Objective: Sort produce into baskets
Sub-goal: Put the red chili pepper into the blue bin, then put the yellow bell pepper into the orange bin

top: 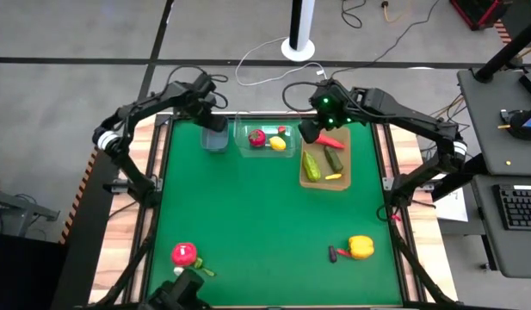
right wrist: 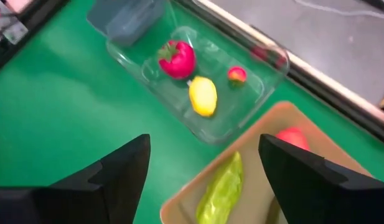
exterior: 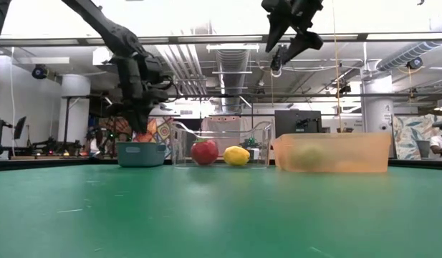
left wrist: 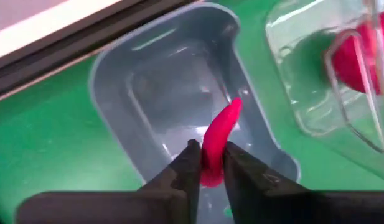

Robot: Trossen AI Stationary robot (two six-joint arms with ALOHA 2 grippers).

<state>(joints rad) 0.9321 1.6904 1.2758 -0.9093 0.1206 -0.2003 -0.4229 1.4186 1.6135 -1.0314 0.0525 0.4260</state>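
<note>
My left gripper (top: 215, 123) stands over the small blue-grey bin (top: 215, 139) at the table's far left, shut on a red chilli (left wrist: 223, 127). My right gripper (top: 313, 129) hangs open, high above the far end of the tan tray (top: 344, 164), nothing between its fingers (right wrist: 117, 174). The tray holds green cucumbers (top: 311, 165) and another red piece (top: 332, 142). The clear tub (top: 248, 148) between bin and tray holds a red round piece (right wrist: 177, 59), a lemon (right wrist: 203, 95) and a small red bit (right wrist: 236, 74). A yellow pepper (top: 361, 247) lies on the mat near the right front. My left gripper pinches the red chilli's thicker end (left wrist: 210, 169) between its two fingers. The fingers come from above, pointing steeply down. The chilli sticks out beyond the fingertips over the bin's inside, its thin tip (left wrist: 234, 104) free; whether it touches the bin's floor I cannot tell.
A red round piece with green bits (top: 184, 254) lies on the green mat near the left front, and a small dark-red bit (top: 336, 253) next to the yellow pepper. The mat's middle (top: 265, 215) is bare. The table's wooden rails run along both sides.
</note>
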